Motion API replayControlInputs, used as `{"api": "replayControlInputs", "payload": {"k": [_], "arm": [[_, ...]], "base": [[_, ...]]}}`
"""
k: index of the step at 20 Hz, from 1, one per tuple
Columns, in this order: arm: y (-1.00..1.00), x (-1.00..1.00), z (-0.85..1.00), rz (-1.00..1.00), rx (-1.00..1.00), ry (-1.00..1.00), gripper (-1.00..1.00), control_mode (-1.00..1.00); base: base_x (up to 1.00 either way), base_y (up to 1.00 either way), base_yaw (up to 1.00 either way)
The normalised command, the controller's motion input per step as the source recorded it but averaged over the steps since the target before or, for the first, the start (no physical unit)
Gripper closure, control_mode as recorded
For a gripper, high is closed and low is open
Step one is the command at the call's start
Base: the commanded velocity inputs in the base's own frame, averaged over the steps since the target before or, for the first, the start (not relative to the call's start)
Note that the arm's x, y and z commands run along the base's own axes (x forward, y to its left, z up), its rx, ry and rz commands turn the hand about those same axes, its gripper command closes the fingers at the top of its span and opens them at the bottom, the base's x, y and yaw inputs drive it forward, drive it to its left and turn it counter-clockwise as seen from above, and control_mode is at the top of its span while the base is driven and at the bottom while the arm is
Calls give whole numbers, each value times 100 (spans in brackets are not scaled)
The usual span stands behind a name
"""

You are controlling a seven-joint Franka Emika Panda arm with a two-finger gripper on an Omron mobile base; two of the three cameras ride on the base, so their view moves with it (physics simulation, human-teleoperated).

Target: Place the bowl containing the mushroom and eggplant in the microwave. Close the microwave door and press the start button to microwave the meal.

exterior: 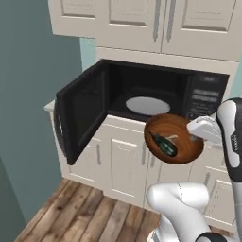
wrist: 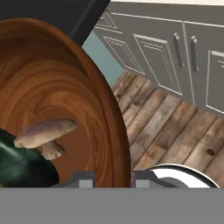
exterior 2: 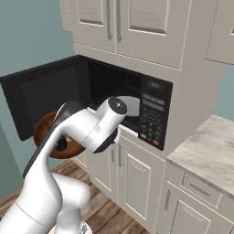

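My gripper (exterior: 194, 137) is shut on the right rim of the reddish-brown bowl (exterior: 179, 130), holding it in the air, tilted steeply, just in front of the microwave (exterior: 201, 97) and below its opening. The dark eggplant (exterior: 164, 144) lies low in the bowl with the pale mushroom (wrist: 46, 134) beside it. In the hand view the bowl's rim (wrist: 114, 131) passes between the fingertips (wrist: 81, 179). The microwave door (exterior: 80, 116) stands swung wide open to the left. The white turntable (exterior: 147, 105) inside is bare. The keypad panel (exterior 2: 153, 114) is on the microwave's right.
White upper cabinets (exterior: 142, 21) hang above the microwave and lower cabinets (exterior: 123, 163) stand below it. A marble counter (exterior 2: 208, 151) runs to the right. A wooden floor (exterior: 85, 215) lies below. My own arm (exterior 2: 87, 128) hides most of the bowl in the right base view.
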Motion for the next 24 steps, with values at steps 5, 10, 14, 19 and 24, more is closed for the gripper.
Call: {"api": "replayControlInputs", "payload": {"k": [5, 10, 14, 19, 24], "arm": [[0, 0, 0, 0, 0, 0, 100, 100], [0, 0, 0, 0, 0, 0, 100, 100], [0, 0, 0, 0, 0, 0, 100, 100], [0, 0, 0, 0, 0, 0, 100, 100], [0, 0, 0, 0, 0, 0, 100, 100]], "base": [[38, 32, -46], [15, 36, -57], [0, 72, -38], [-1, 49, -5], [-17, -1, 0]]}}
